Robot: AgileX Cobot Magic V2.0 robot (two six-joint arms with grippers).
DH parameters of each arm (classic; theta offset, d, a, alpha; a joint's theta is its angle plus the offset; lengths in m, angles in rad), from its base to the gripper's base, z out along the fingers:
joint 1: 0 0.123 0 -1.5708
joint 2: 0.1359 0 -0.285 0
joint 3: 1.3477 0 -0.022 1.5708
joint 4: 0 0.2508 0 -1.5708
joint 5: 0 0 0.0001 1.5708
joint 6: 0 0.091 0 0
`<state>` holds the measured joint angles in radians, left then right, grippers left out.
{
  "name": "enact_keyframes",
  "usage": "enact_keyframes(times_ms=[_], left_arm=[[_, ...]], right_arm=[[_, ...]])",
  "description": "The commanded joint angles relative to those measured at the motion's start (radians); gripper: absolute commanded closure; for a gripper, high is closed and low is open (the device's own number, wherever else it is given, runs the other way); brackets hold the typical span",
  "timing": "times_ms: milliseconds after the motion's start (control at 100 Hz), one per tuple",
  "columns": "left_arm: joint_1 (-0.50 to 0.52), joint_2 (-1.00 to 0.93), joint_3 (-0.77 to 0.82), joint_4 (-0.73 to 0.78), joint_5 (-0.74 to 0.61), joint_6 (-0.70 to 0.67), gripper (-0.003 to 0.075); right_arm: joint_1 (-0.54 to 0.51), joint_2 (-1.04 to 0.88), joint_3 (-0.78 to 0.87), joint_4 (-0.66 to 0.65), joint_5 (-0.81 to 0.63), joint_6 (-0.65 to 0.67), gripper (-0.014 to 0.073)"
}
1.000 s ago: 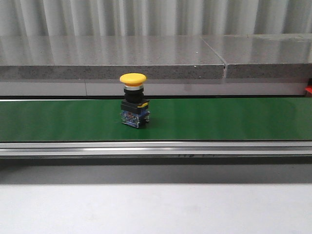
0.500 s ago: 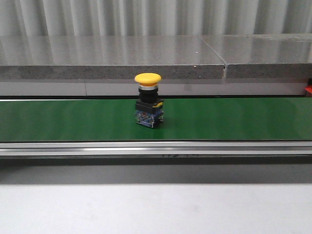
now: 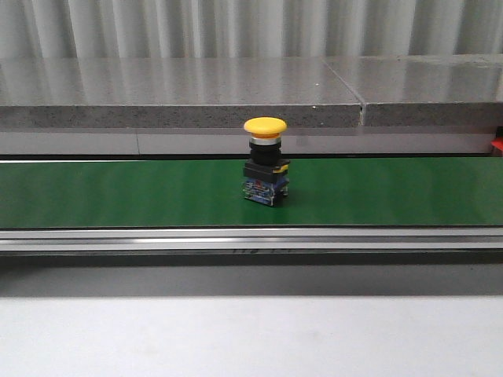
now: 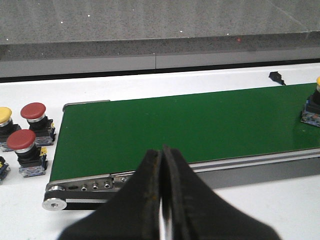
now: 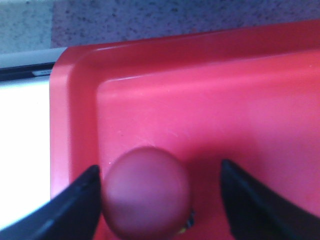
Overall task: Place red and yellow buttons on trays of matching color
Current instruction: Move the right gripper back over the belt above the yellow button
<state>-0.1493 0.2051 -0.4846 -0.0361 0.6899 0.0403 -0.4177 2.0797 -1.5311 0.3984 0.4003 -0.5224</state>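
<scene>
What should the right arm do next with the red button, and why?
Probably lift the right gripper straight up and away. Its fingers stand spread on both sides of the red button, which already sits in the red tray, so this placement looks done.

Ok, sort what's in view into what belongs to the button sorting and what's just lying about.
Belongs to the job:
- yellow button riding the green belt
- red button between the right gripper fingers, over the red tray
- two red buttons and a yellow one waiting beside the belt end

Lying about:
- small black piece behind the belt
- grey stone ledge
</scene>
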Motion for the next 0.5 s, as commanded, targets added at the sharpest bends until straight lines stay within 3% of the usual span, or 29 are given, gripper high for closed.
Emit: enact_keyframes(times_ms=[0, 490], left_arm=[[-0.01, 0.011, -0.026, -0.013, -0.076, -0.001, 0.0741], [-0.01, 0.011, -0.026, -0.013, -0.076, -0.001, 0.0741]], right_arm=[[-0.006, -0.062, -0.035, 0.016, -0.052, -0.001, -0.0038], [-0.006, -0.279, -0.035, 0.055, 0.011, -0.001, -0.0038]])
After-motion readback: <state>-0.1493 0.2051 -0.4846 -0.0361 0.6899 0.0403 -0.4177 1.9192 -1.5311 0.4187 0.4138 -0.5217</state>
